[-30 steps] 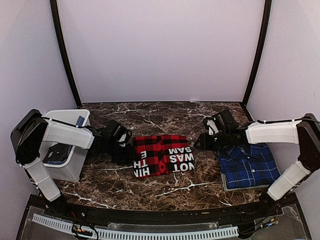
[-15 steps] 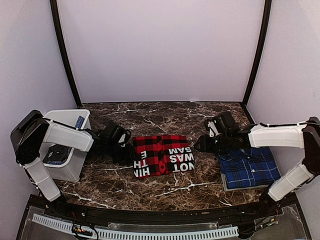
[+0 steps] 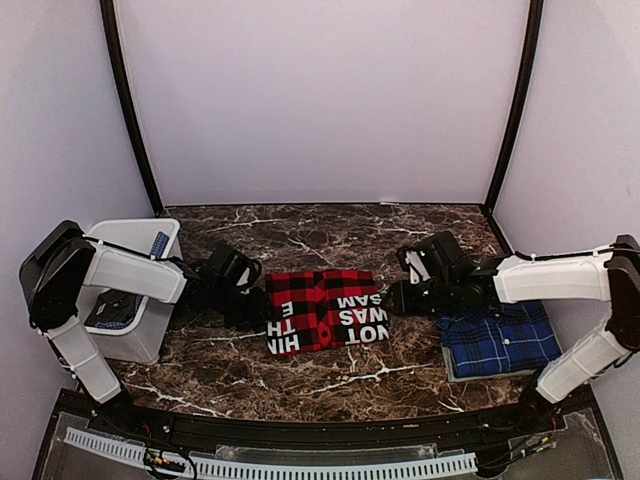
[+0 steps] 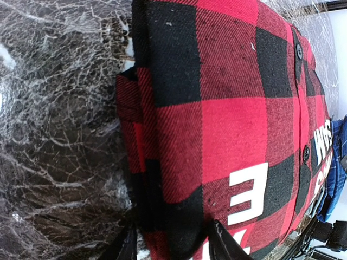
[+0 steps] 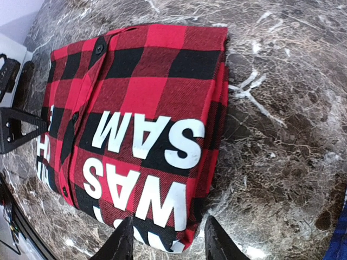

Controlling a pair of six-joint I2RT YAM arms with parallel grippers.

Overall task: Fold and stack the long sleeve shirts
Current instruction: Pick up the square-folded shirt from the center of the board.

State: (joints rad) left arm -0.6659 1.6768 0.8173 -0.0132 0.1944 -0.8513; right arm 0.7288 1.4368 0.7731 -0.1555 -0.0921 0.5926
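Red shirt (image 3: 325,310): we see it folded into a neat rectangle in the middle of the table, somewhat closer to the near edge than the far one. Large white letters cross its red-and-black checks, and a row of buttons runs down the middle.
Blue shirt (image 3: 498,335): we find it folded flat by the near right corner, lying apart from the red shirt.
Left claw (image 3: 262,302): we see it low at the red shirt's left edge with its fingers (image 4: 221,241) partly open. From the left wrist camera, the folded edge lies between them and they are not closed on the cloth.
Right claw (image 3: 400,296): we see it low at the red shirt's right edge, its fingers (image 5: 120,241) likewise spread apart. The shirt's near corner sits in the gap between them.
Table (image 3: 330,230): we see dark marble with white veins.
Bin (image 3: 140,232): we see a white bin at the left edge with some dark blue cloth inside.
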